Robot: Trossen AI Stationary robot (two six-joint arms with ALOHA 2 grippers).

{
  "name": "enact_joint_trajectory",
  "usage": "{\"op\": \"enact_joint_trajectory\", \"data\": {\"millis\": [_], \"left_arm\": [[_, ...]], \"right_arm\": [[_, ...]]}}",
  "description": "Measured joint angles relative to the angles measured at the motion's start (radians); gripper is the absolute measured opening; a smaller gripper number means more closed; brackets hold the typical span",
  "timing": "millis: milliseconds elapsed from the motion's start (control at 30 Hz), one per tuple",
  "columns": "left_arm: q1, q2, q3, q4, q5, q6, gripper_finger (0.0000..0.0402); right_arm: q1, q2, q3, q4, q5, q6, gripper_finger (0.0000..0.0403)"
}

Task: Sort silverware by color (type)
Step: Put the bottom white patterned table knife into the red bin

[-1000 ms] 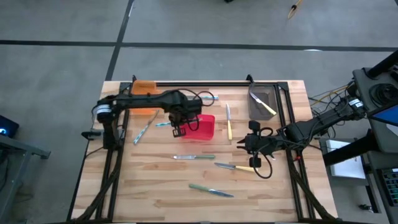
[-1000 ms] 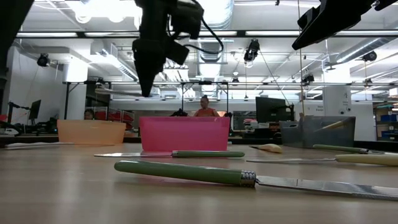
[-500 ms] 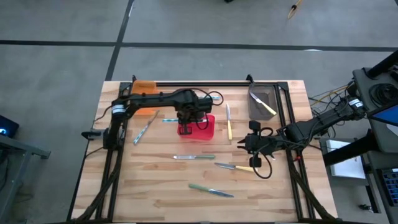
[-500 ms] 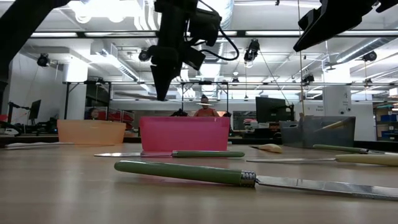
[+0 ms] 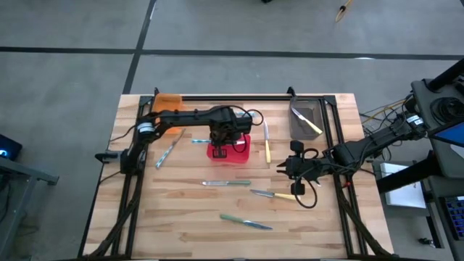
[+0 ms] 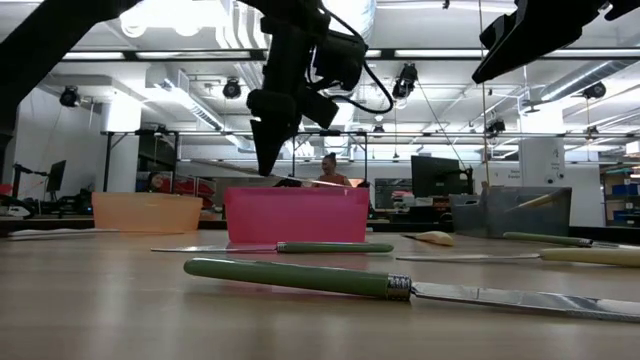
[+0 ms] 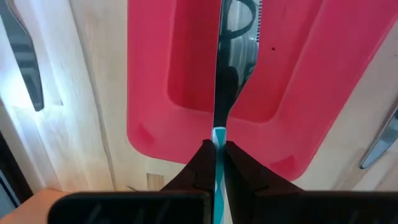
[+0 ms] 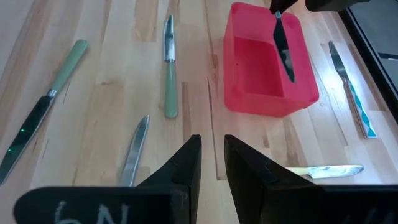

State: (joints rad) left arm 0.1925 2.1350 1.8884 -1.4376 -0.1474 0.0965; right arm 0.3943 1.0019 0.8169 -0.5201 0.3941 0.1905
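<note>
**Blue knife held over the red bin**

In the high view we see the left gripper (image 5: 222,142) reaching over the red bin (image 5: 243,154) in the middle of the table (image 5: 181,217). The right gripper (image 5: 290,172) waits near the right side, just beside a yellow-handled knife (image 5: 278,194). An orange bin (image 5: 167,101) stands at the far left corner and a grey bin (image 5: 304,116) at the far right corner; in the grey one lies a yellow-handled utensil (image 5: 312,126). On the wood lie two green-handled knives (image 5: 226,183) (image 5: 245,221), one more yellow-handled knife (image 5: 267,142) and a blue-handled utensil (image 5: 168,151).

The low view shows what the high view hides: the blue-handled knife (image 6: 235,171) hangs almost level just above the rim of the red bin, not inside it.

The left wrist view gives the grip clearly: the two fingers (image 7: 199,167) are pressed together on the striped blue handle, and the blade points over the bin. We see no loose utensil on its red floor.

In the right wrist view the fingers (image 8: 186,163) of the right gripper stand a little apart with nothing between them. Here another blue-handled knife (image 8: 351,93) lies on the wood beside the red bin.
</note>
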Motion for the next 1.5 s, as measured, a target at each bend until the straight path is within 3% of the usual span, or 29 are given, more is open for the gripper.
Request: {"op": "enact_joint_trajectory", "data": {"millis": [1500], "left_arm": [[0.0,0.03,0.0,0.066,0.0,-0.068,0.0017]], "right_arm": [[0.0,0.0,0.0,0.0,0.0,0.0,0.0061]]}}
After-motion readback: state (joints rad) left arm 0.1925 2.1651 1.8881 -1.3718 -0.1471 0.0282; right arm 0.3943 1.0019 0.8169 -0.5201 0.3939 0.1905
